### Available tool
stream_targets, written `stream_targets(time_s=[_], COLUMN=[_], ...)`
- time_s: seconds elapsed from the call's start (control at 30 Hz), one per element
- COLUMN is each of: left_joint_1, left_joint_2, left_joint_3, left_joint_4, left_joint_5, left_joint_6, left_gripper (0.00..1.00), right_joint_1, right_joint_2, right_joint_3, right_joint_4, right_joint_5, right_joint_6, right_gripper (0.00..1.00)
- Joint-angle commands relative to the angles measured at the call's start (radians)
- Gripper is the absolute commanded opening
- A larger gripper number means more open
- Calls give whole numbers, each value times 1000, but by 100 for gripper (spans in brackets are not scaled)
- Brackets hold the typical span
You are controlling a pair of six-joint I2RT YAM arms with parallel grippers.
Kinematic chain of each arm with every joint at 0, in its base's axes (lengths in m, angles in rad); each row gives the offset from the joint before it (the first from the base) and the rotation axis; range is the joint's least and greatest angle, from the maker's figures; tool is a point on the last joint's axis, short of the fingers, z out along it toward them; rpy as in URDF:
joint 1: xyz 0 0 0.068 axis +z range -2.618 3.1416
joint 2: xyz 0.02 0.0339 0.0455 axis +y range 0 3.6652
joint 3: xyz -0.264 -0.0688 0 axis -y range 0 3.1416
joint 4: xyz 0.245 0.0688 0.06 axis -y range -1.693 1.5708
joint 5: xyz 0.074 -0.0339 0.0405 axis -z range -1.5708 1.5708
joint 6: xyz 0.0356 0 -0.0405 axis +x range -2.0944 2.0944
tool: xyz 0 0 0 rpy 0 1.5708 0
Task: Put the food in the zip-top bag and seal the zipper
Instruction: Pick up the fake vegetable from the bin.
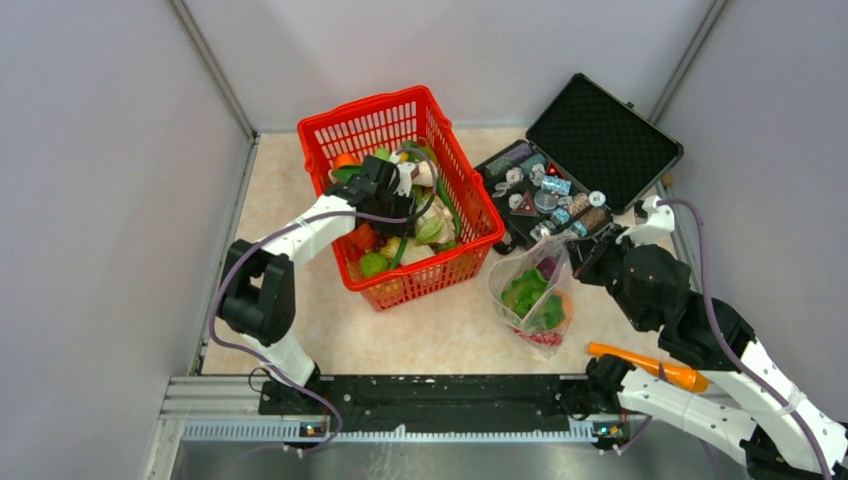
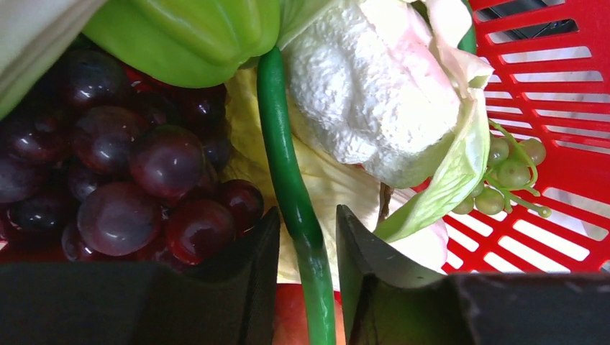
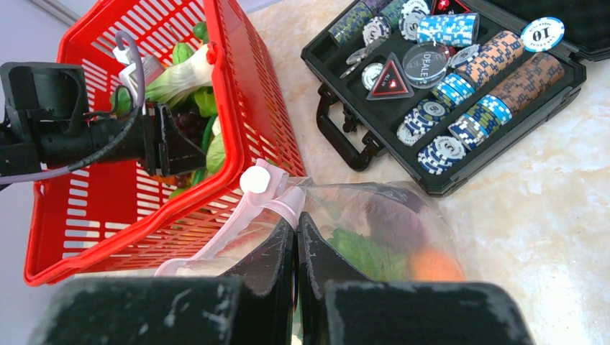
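My left gripper (image 1: 402, 218) reaches down into the red basket (image 1: 330, 135) full of food. In the left wrist view its jaws (image 2: 308, 223) straddle a long green stalk (image 2: 284, 158), with a thin gap on each side. Beside it lie dark red grapes (image 2: 137, 172), a green pepper (image 2: 187, 36) and a white leafy head (image 2: 367, 86). The zip-top bag (image 1: 535, 295) stands right of the basket and holds green leaves (image 1: 525, 290) and an orange piece (image 3: 431, 264). My right gripper (image 3: 296, 224) is shut on the bag's rim by the pink zipper (image 3: 230, 223).
An open black case (image 1: 610, 135) of poker chips (image 3: 460, 93) sits at the back right, close behind the bag. An orange carrot-like piece (image 1: 650, 367) lies by the right arm's base. Grey walls close in on both sides.
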Motion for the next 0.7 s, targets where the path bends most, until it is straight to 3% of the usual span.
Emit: stream_targets(time_s=[0.0, 0.17, 0.43, 0.57, 0.67], left_joint_1=[3, 3, 2, 3, 3], left_joint_2=[-19, -81, -248, -280, -355], left_joint_3=[14, -12, -35, -29, -70], left_joint_4=[-6, 16, 73, 43, 105], left_joint_5=[-16, -6, 48, 29, 51], left_joint_6=[10, -3, -3, -4, -23], left_gripper=[32, 14, 4, 0, 0], right_joint_1=[-6, -5, -5, -6, -6], right_joint_2=[-14, -13, -16, -22, -24], right_joint_3=[1, -1, -12, -19, -21], right_joint_4=[53, 56, 63, 67, 64], right_joint_5=[7, 7, 6, 4, 6], right_joint_6=[10, 9, 12, 16, 18], right_gripper=[0, 0, 0, 0, 0])
